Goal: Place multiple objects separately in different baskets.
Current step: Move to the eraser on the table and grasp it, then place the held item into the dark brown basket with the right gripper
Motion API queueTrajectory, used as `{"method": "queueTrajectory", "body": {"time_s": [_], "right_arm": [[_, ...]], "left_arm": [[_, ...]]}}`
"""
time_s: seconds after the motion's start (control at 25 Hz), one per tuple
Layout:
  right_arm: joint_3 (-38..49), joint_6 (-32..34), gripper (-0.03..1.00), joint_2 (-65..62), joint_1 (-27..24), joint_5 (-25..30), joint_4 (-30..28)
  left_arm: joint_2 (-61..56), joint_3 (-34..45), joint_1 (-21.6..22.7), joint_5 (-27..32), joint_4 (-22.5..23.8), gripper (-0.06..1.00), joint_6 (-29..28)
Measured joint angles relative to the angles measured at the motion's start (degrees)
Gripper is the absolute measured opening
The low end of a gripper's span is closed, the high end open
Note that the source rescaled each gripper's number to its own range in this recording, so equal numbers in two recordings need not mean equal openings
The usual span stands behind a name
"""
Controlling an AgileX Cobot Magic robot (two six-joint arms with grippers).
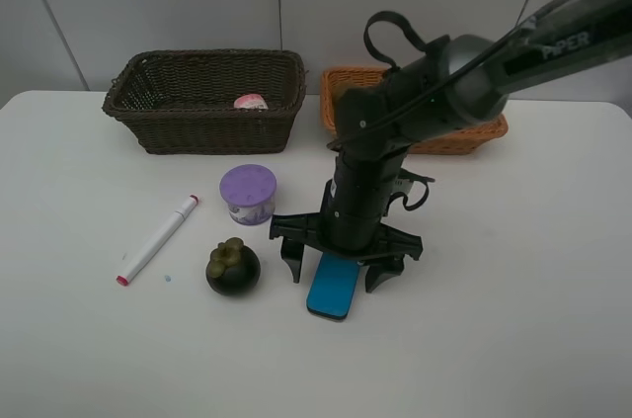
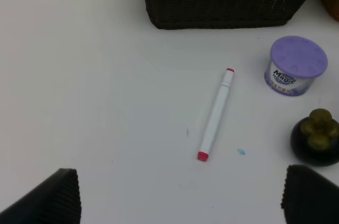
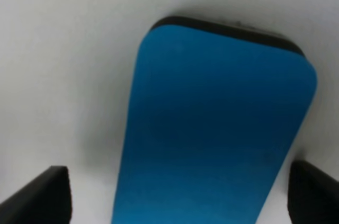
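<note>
A: Right tool (image 1: 337, 275) is spread, straddling the blue flat block (image 1: 330, 297) lying flat on the bench (image 1: 513, 319). Nothing is pinched.
B: Risk?
A: The block sits low, so the fingers may skid off and shove it toward the mangosteen (image 1: 233, 270). There is open bench to the right. Left tool (image 2: 183, 203) is also spread.

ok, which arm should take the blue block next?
Right. Its pincer hangs open directly over the blue flat block, one jaw on each side. The left pincer, also open, faces the white marker, and the block is nowhere in its wrist view.
</note>
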Motion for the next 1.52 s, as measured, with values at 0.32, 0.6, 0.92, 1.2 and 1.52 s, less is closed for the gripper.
{"method": "queueTrajectory", "body": {"time_s": [0.32, 0.6, 0.92, 1.2, 1.52], "right_arm": [[0.0, 0.0, 0.62, 0.0, 0.0, 0.1, 0.0], [0.0, 0.0, 0.4, 0.0, 0.0, 2.4, 0.0], [0.0, 0.0, 0.4, 0.0, 0.0, 2.8, 0.0], [-0.9, 0.0, 0.4, -2.1, 0.0, 5.1, -1.2], [-4.3, 0.0, 0.4, -6.0, 0.0, 8.5, -4.1]], "left_arm": [[0.0, 0.0, 0.0, 0.0, 0.0, 1.0, 0.0], [0.0, 0.0, 0.0, 0.0, 0.0, 1.0, 0.0], [0.0, 0.0, 0.0, 0.0, 0.0, 1.0, 0.0], [0.0, 0.0, 0.0, 0.0, 0.0, 1.0, 0.0], [0.0, 0.0, 0.0, 0.0, 0.0, 1.0, 0.0]]}}
